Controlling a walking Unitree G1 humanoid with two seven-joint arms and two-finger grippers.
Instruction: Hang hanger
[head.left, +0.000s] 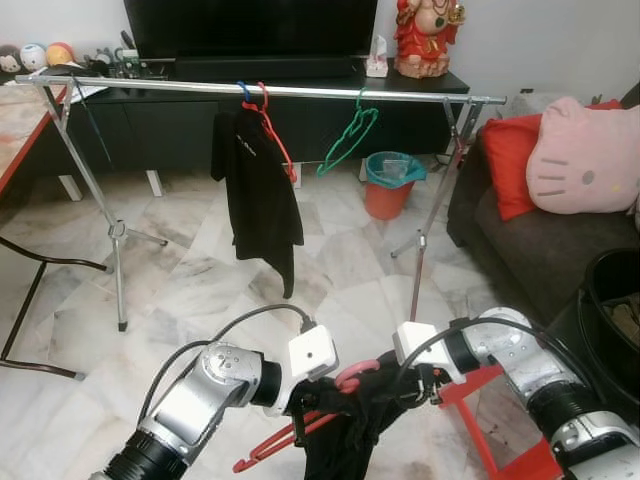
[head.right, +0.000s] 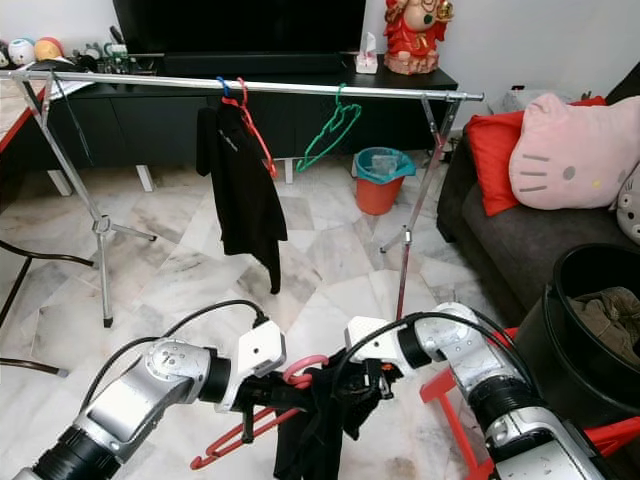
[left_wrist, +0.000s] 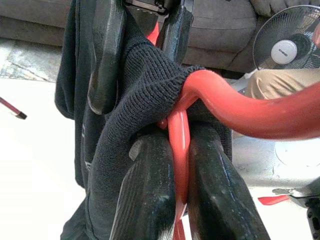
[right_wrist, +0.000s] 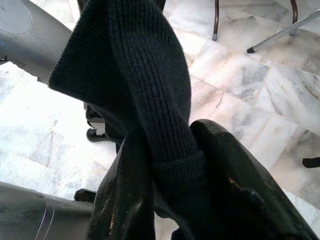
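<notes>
Hanger (left_wrist: 215, 102), pinched in left pincer (left_wrist: 181, 200), wears dark garment (right_wrist: 145, 100) clamped by right pincer (right_wrist: 175, 200).

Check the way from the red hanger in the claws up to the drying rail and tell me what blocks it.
Nothing visible blocks it. The left claw grips the red hanger and the right claw pinches the black garment, low before the rail. Between them lies bare marble floor. The rail has free stretches beside the hung black garment and green hanger.

No legible text, labels or numbers anywhere.
</notes>
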